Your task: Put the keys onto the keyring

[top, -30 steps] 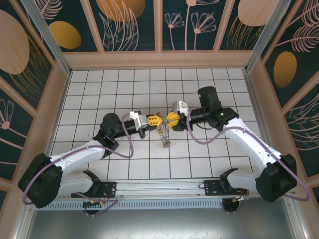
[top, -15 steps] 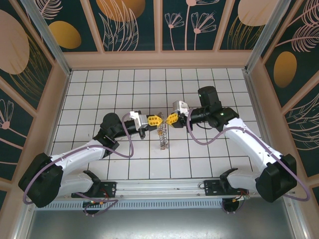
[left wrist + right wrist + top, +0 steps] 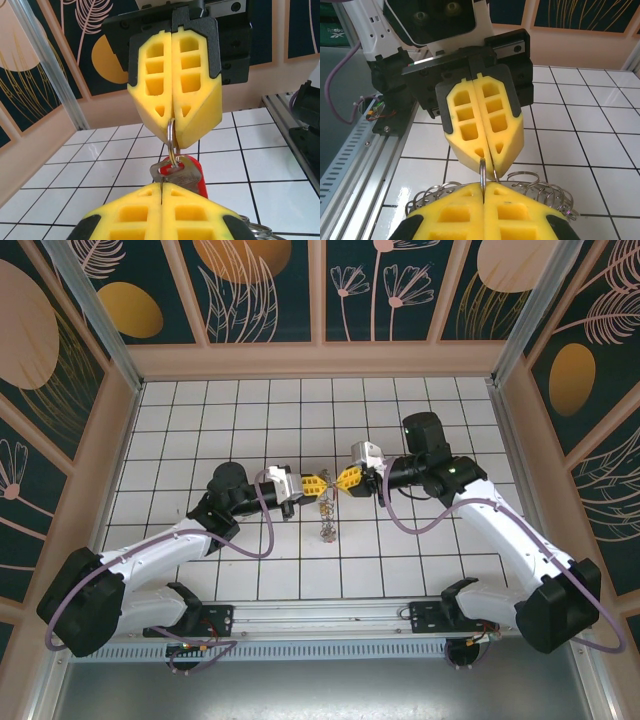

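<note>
**A:** Where do the arms stand?

**B:** Tip to tip over the middle of the tiled table (image 3: 420,410). The left gripper (image 3: 318,483) points right and the right gripper (image 3: 343,481) points left, with only a sliver of space between them.

**A:** And the jaws?

**B:** Both pairs are pressed together with no gap. In the left wrist view, the right gripper's yellow fingers (image 3: 150,95) nip a thin wire loop of the keyring (image 3: 171,142). The right wrist view has the left gripper pinching a wire loop the same way. It's probably the same loop, though from above it is too small to tell.

**A:** The keys?

**B:** The keys (image 3: 327,525) dangle below the pinch, on the near side of the grippers. A red-headed key (image 3: 196,177) hangs just beside a silvery one.

**A:** Room to move?

**B:** Bare tiles lie far, left and right of the grippers. The side walls (image 3: 120,420) are well apart from both wrists. The metal rail (image 3: 320,620) at the near edge is also well apart.
</note>
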